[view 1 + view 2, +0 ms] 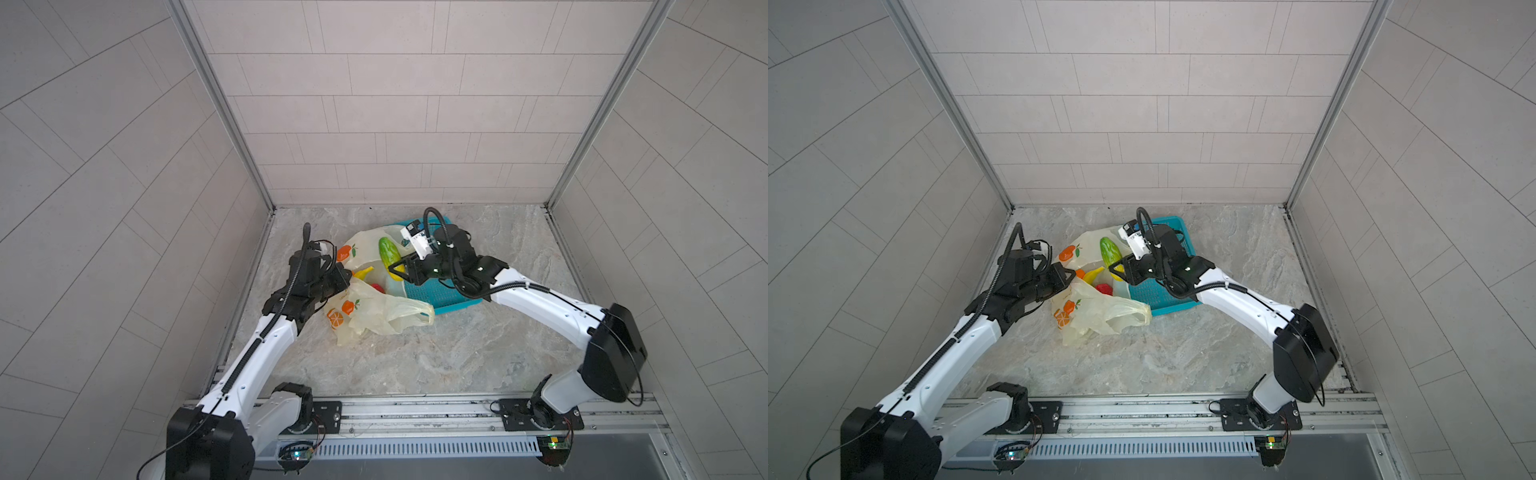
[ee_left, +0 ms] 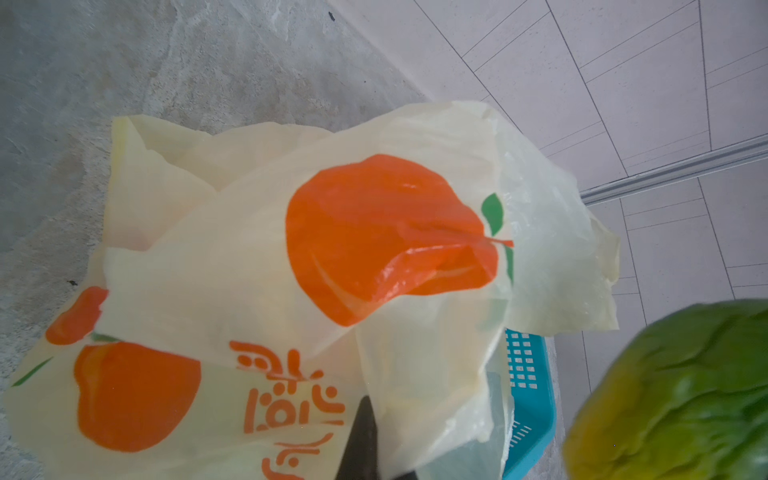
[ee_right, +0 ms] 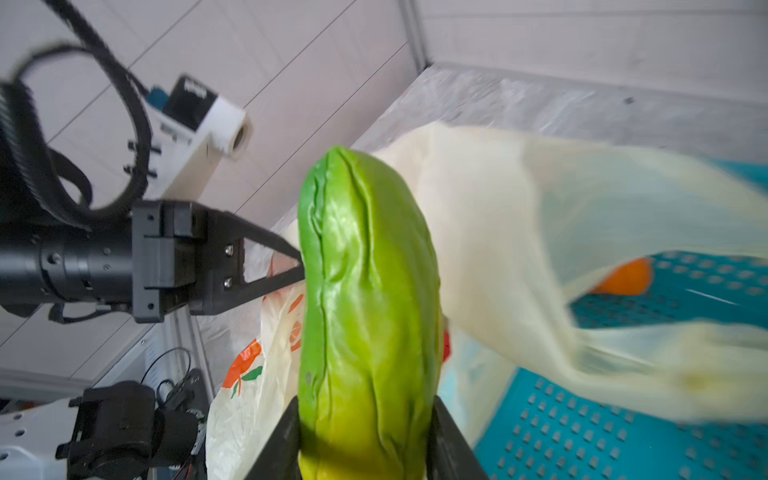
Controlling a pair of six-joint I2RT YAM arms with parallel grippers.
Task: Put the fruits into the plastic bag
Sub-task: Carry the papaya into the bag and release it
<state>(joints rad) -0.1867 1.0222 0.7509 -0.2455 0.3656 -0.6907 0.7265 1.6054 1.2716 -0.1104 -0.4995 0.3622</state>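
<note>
My right gripper (image 1: pixel 395 269) (image 3: pixel 365 449) is shut on the lower end of a long green bumpy fruit (image 1: pixel 388 250) (image 1: pixel 1109 251) (image 3: pixel 365 311), which stands up above the mouth of the plastic bag (image 1: pixel 374 311) (image 1: pixel 1100 311) (image 2: pixel 249 257). My left gripper (image 1: pixel 347 278) (image 1: pixel 1069 276) (image 2: pixel 365 457) is shut on the bag's left edge, pinching a fold of the film and lifting it. Inside the open bag lie a yellow banana (image 1: pixel 363 272) (image 1: pixel 1093 274) and a red fruit (image 1: pixel 377 288) (image 1: pixel 1104 289). The rest of the bag's inside is hidden.
A teal perforated basket (image 1: pixel 436 297) (image 1: pixel 1154 295) (image 3: pixel 582 436) stands to the right of the bag, under my right wrist, with part of the bag draped over it. Tiled walls close in the marble floor on three sides.
</note>
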